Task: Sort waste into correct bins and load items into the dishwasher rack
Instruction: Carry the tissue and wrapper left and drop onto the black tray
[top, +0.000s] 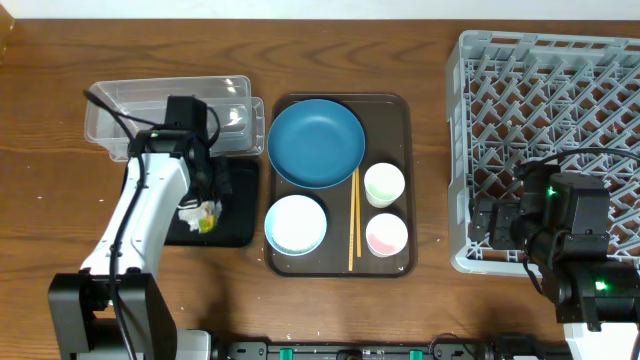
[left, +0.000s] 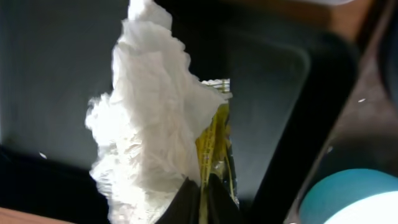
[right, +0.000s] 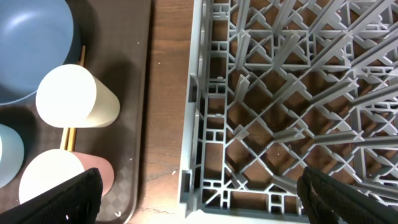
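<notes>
the crumpled tissue (left: 149, 124) and yellow-green wrapper (left: 214, 143) hang together, clenched in your left end effector (left: 202, 198) over the black tray (top: 240, 215) (just beside the clear tub (top: 130, 105)). your right end effector (right: 205, 199) hovers spread wide, empty, over the rack (right: 292, 93) corner, near the cups on the brown tray (right: 140, 93).

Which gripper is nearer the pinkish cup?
Right. The right gripper, jaws open, hangs over the dishwasher rack edge nearest the pinkish cup. The left gripper holds tissue and wrapper over the black tray, beyond the white bowl.
</notes>
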